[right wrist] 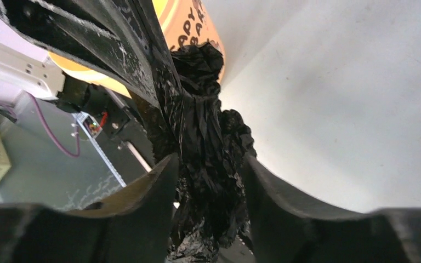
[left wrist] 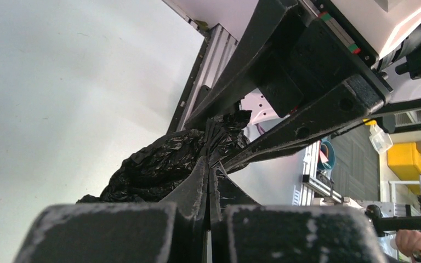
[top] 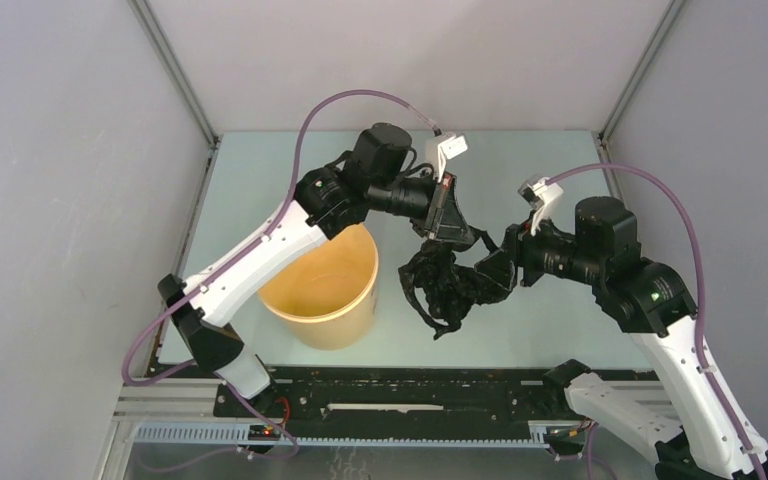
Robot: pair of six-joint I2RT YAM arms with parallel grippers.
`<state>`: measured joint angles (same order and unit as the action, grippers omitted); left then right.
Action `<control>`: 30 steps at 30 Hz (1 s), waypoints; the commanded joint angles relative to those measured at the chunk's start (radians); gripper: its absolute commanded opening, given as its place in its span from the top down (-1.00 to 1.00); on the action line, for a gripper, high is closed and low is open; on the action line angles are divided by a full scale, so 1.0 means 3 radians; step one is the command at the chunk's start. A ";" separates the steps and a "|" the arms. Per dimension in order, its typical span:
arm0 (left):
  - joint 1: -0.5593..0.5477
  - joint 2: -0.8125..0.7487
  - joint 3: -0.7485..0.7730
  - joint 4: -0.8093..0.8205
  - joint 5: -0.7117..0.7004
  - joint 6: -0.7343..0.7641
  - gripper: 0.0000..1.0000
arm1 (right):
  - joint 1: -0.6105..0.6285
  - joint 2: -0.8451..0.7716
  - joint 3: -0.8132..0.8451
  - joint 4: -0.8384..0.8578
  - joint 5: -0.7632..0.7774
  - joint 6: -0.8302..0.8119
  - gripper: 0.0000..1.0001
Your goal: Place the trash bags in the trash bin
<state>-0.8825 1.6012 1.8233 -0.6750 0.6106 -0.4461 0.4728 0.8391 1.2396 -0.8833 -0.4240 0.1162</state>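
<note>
White panel walls close in a pale grey-green table in the top view. On the table's left half stands the trash bin, a round yellow tub with its mouth open upward. Only its own yellow wall and floor show inside, though the left arm crosses its far rim. The trash bag, a crinkled black wad, is outside the bin and just right of it, between the two grippers. The left gripper pinches its upper end from above. The right gripper is closing on its right side. Loose folds dangle below them; whether they touch the table cannot be told.

From the left wrist, that gripper's two fingers are pressed together, with only a thin slit between them and glossy black plastic bunched at their tips. The right gripper's long black fingers come in from the upper right and meet the same bunch. Pale table lies behind on the left.

From the right wrist, its fingers stand a moderate gap apart, and the bag fills that gap, not yet held between them. The plastic runs up from there to a finger of the left gripper at upper left. Behind the bag's top is the bin's yellow outer wall, printed with dark letters, the plastic lying against or just in front of it. Bare table spreads to the right.
</note>
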 commanded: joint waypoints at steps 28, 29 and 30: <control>0.0494 -0.1380 -0.1543 0.1133 -0.0668 -0.1270 -0.93 | -0.0450 0.0121 0.1220 0.1083 -0.0384 0.2212 1.00; 0.0527 -0.1387 -0.1565 0.1135 -0.0646 -0.1354 -0.89 | -0.0451 0.0116 0.1215 0.1222 -0.0437 0.2234 1.00; 0.0549 -0.1395 -0.1586 0.1139 -0.0638 -0.1414 -0.86 | -0.0451 0.0109 0.1205 0.1373 -0.0479 0.2254 1.00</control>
<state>-0.7429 1.2064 1.3636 -0.4118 0.3832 -0.7849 0.3416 0.8669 1.5803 -0.6506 -0.4820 0.7509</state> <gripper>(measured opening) 0.954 0.008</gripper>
